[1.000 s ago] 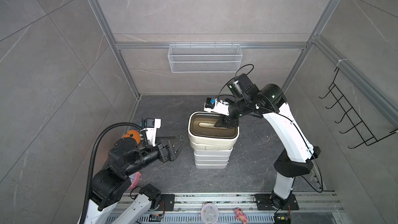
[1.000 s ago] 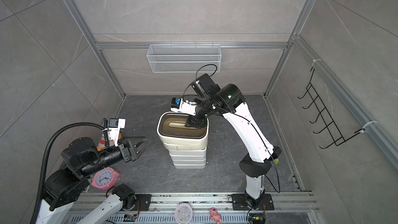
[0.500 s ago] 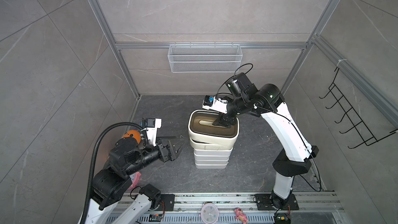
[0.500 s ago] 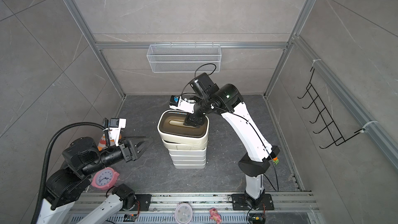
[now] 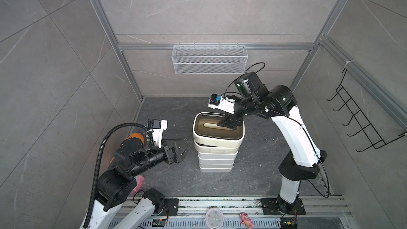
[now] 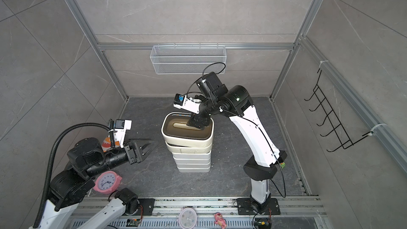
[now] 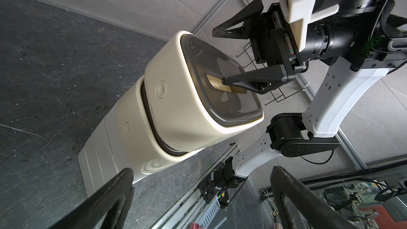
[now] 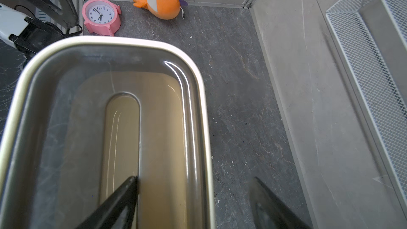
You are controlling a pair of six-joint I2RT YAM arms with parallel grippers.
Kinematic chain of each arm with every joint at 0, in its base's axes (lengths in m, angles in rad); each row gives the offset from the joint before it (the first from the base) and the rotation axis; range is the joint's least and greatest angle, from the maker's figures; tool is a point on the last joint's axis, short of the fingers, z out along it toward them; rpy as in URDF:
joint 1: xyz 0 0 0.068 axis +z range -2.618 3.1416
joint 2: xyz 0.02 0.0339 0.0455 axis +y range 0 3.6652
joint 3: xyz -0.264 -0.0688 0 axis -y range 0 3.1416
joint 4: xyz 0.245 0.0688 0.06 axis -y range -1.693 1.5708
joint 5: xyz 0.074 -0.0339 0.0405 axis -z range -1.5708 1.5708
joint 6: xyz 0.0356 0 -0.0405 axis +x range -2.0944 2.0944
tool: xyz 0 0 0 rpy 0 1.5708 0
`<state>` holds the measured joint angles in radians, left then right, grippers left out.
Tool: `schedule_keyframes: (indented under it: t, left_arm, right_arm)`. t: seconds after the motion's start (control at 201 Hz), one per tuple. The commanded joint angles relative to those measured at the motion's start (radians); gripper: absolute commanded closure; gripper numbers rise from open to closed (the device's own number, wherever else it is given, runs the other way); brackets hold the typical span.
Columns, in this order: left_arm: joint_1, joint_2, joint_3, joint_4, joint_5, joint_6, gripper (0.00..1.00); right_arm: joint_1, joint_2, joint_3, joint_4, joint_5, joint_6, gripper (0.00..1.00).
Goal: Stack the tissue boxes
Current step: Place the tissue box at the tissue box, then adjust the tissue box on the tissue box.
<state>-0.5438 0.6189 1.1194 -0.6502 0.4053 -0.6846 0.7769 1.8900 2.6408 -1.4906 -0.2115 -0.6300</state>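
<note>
I see the tissue boxes stacked in one column in the middle of the floor, white ones below and two cream ones above, with the top cream box a little askew. My right gripper has its jaws spread, one finger tipped into the lid slot, gripping nothing. My left gripper hangs wide open and empty beside the stack.

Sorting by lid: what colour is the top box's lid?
Dark brown lid, clearest in the left wrist view.
</note>
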Motion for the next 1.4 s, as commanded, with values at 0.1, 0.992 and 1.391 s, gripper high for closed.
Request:
schedule_keyframes:
  t: [0.1, 0.992, 1.391]
  left_arm:
    - [-0.001, 0.035, 0.082, 0.024, 0.036, 0.043, 0.00]
    - [-0.002, 0.156, 0.143, 0.078, -0.131, 0.115, 0.00]
    - [-0.001, 0.189, 0.155, 0.119, -0.081, 0.083, 0.00]
  right_arm:
    - [0.008, -0.072, 0.086, 0.069, 0.017, 0.147, 0.17]
    - [0.041, -0.872, -1.051, 0.413, 0.121, 0.937, 0.17]
    - [0.141, -0.851, -1.109, 0.503, 0.180, 0.946, 0.02]
